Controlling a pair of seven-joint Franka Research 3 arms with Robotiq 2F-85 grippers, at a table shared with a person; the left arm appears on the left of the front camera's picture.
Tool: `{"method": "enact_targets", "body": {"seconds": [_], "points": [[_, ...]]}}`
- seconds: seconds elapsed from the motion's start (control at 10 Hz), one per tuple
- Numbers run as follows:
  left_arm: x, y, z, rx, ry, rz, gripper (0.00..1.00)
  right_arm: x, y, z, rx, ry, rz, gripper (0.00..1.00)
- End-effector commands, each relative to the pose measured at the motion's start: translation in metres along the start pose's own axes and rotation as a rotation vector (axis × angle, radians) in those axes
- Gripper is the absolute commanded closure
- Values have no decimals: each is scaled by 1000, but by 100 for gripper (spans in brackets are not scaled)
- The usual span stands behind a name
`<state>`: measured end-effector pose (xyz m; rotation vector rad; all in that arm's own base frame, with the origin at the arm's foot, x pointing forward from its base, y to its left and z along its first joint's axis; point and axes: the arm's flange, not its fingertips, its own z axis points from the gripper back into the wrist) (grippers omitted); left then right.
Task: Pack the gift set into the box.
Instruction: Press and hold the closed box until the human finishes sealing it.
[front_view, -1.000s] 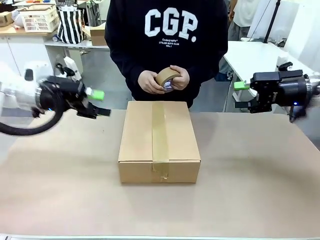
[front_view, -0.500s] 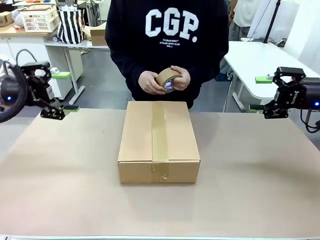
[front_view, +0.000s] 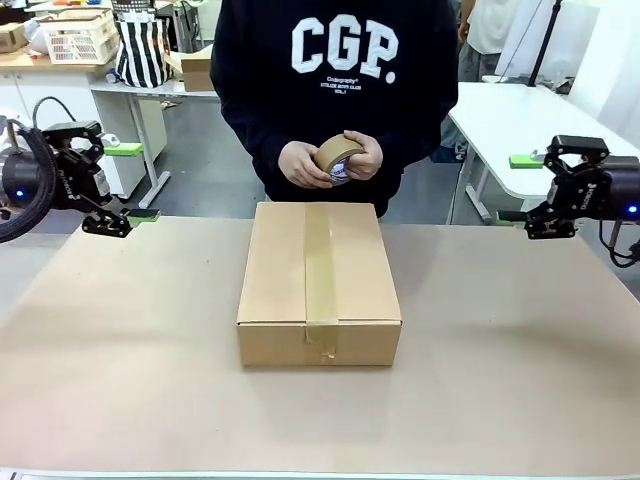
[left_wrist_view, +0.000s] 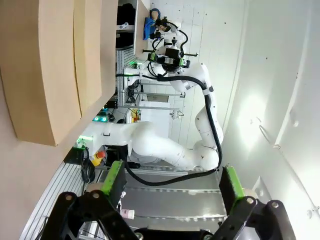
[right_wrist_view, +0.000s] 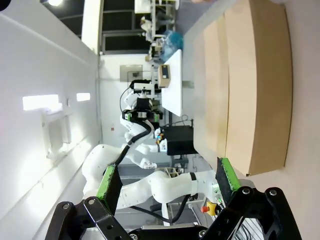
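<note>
The box sits shut in the middle of the table, with a strip of brown tape running along its top seam and down the front. It also shows in both wrist views. The gift set is out of view. My left gripper hovers open at the table's far left edge, well apart from the box. My right gripper hovers open at the far right edge. Nothing lies between the green pads in either wrist view.
A person stands behind the box holding a roll of brown tape in both hands. The brown table top lies bare around the box. A white table stands at the back right, a shelf with a basket at the back left.
Both arms have drawn outward from the box toward the table's sides and now hold still. The box and the person's hands have not moved.
</note>
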<state>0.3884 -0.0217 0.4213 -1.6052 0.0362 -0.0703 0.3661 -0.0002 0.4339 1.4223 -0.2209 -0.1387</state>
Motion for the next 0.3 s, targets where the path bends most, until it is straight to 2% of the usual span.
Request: {"method": "enact_targets", "body": {"seconds": [0.0,0.2], "points": [[3,-1,-3,-7,-12,-3,0,0,0,0,-5,-5,-3,0],[3,-1,-3,-7,-12,-3,0,0,0,0,-5,-5,-3,0]]}}
